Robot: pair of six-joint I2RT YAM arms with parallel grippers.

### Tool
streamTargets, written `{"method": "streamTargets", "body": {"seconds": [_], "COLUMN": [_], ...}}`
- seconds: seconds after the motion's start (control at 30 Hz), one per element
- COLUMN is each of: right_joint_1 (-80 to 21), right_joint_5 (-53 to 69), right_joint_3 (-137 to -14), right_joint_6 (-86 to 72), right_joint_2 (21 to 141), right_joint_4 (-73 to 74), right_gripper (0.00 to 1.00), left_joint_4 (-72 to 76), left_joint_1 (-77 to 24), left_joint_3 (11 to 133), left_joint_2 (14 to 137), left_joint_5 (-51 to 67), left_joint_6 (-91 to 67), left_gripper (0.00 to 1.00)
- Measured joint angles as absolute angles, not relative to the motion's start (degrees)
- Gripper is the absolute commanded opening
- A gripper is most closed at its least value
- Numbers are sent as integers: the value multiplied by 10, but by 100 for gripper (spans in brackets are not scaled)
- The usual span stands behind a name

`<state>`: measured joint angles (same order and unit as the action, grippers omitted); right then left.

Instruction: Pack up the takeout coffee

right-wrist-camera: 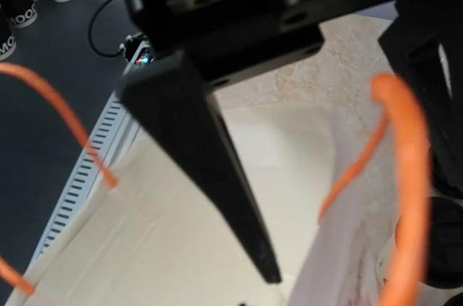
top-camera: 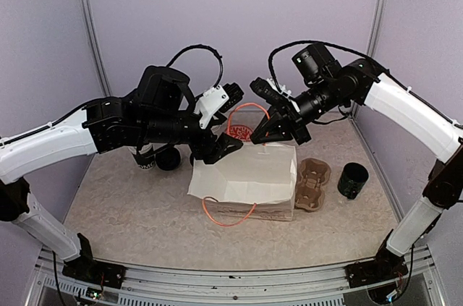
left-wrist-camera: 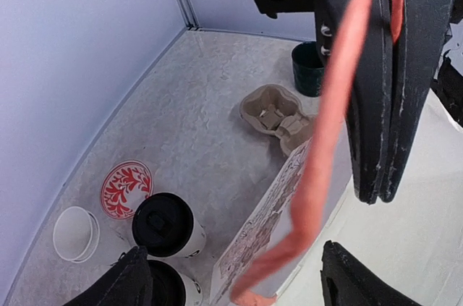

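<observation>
Open around the orange handle [left-wrist-camera: 340, 125] of the white paper bag [top-camera: 249, 176], the left gripper [left-wrist-camera: 387, 103] is hanging mid-table. Two lidded coffee cups [left-wrist-camera: 168, 228] are standing toward the table's left edge, below and left of it. The right gripper [top-camera: 278, 129] is hovering over the bag's far rim, fingers shut.

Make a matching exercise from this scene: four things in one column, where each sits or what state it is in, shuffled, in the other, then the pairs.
Things:
1. paper bag
2. cup carrier
3. black pot
4. lidded coffee cups

Places or states:
A. far right of the table
B. lying between the bag and the pot
C. standing to the left of the bag
D. mid-table, orange handles, both grippers at its top

Pairs: 1-D, 2-B, 3-A, 4-C
</observation>
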<state>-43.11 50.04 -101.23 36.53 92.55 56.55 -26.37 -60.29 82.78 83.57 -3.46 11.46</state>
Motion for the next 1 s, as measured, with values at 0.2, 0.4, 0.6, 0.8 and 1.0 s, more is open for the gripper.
{"method": "streamTargets", "body": {"seconds": [0.2,0.4,0.6,0.8,1.0], "right_joint_1": [-431,-431,-431,-423,-316], "right_joint_5": [496,483,464,436,449], "right_joint_3": [-1012,-1012,-1028,-1030,-991], "right_joint_6": [370,375,376,373,375], "right_joint_2": [926,926,926,911,843], "right_joint_4": [566,570,582,596,600], "right_gripper": [0,0,29,52,51], "left_joint_4": [-286,-316,-331,-334,-345], "left_joint_1": [-594,-589,-575,-559,-554], "left_joint_3": [850,871,875,876,877], "left_joint_2": [848,876,884,884,884], "left_joint_5": [8,51,76,95,107], "left_joint_6": [155,170,171,167,164], "left_gripper": [53,28,14,3,0]}}
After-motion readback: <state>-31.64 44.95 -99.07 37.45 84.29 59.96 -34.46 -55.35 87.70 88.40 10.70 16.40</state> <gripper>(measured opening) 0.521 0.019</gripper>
